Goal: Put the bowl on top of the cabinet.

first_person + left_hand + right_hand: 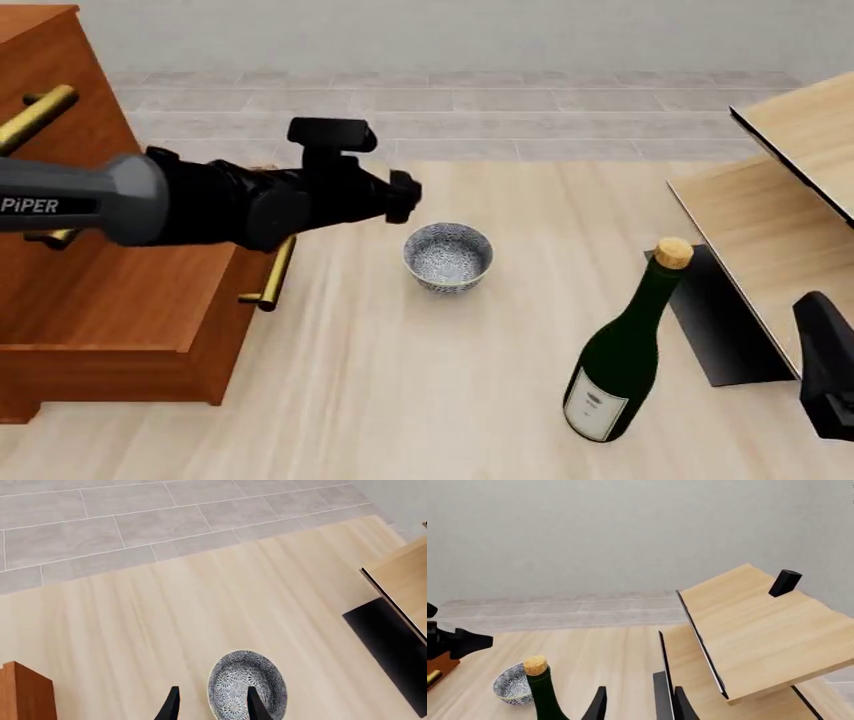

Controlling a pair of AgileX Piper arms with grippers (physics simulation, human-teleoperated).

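Sitting on the table just beside the cabinet (107,290), the bowl (449,256) is not yet lifted, the left gripper (212,707) hovering with fingers spread off its far left side, so grasp and placement remain.

1. The cabinet (120,300) is cut off by the front view's left edge
2. The left gripper's fingertips are visible ahead of its wrist there
3. The bowl (247,686) is cropped in the left wrist view
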